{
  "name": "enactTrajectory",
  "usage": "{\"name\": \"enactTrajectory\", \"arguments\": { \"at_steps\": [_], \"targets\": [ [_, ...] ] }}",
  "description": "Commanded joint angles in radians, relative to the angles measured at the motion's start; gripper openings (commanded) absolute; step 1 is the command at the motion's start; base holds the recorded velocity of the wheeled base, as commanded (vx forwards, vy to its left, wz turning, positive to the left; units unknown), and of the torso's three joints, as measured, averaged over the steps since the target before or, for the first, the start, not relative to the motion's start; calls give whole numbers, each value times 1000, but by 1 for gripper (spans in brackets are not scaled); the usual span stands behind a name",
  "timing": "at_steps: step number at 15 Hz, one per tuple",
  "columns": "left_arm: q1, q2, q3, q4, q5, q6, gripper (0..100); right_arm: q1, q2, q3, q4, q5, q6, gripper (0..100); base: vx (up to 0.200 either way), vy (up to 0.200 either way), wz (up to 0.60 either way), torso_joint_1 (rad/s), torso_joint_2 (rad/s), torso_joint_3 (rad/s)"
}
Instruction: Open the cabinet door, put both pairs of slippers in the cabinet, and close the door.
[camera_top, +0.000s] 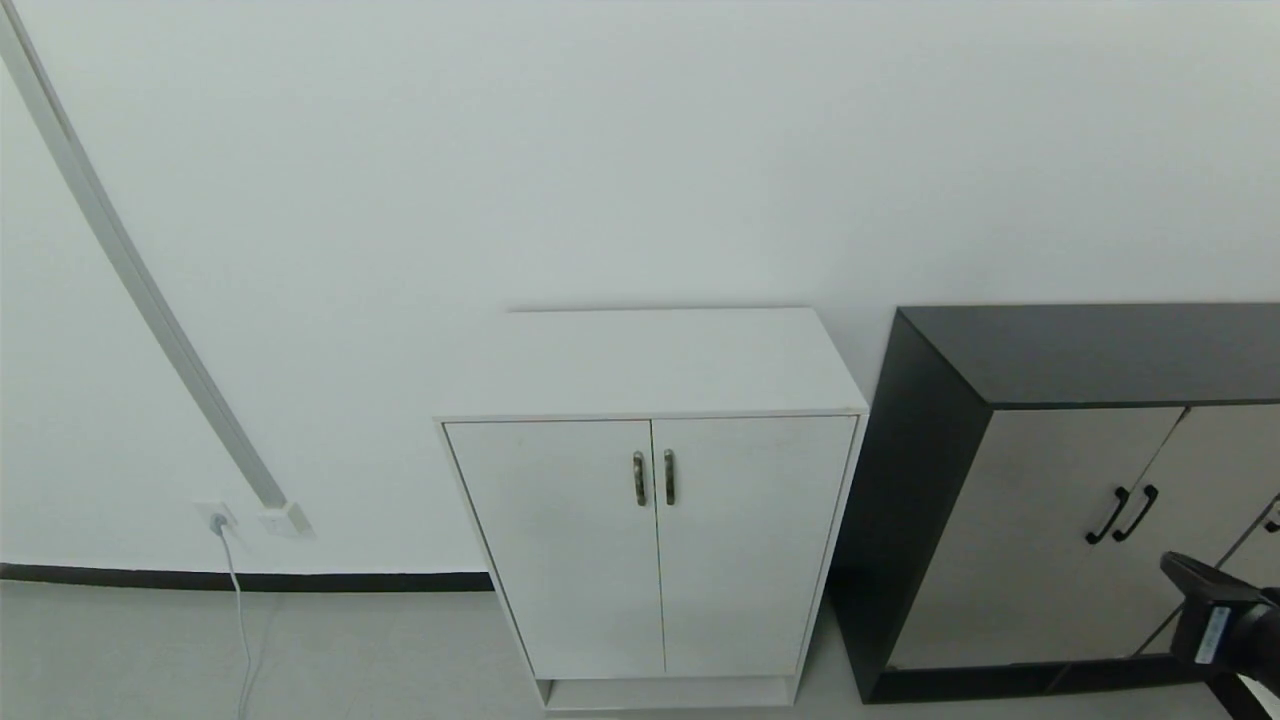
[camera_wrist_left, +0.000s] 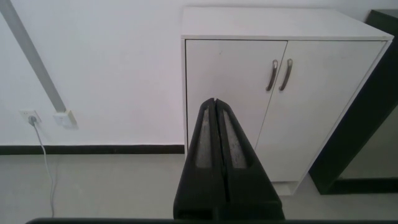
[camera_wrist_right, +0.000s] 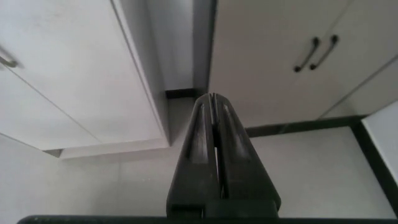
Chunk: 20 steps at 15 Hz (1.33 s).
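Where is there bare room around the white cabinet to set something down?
The top of the white cabinet is bare. Bare floor lies left of it, between its side and the cable. Tight spot: the narrow gap between it and the black cabinet.

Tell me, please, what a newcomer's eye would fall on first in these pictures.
The white cabinet stands in the middle against the white wall, both doors shut, its two metal handles side by side at the centre seam. To its right stands a black cabinet, also closed. The left gripper and the right gripper are both shut and empty.
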Motion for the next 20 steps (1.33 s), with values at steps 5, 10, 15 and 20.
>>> {"name": "enactTrajectory", "arguments": {
  "at_steps": [5,10,15,20],
  "targets": [
    [0,1,0,0,0,0,0,-43,-634,-39,692,122,-47,0,0,0,0,0,0,0],
    [0,1,0,0,0,-1,0,-36,-779,-16,968,258,-45,0,0,0,0,0,0,0],
    [0,1,0,0,0,-1,0,-7,-810,32,986,272,-53,0,0,0,0,0,0,0],
    [0,1,0,0,0,0,0,-24,-888,32,999,275,-56,0,0,0,0,0,0,0]
  ]
}}
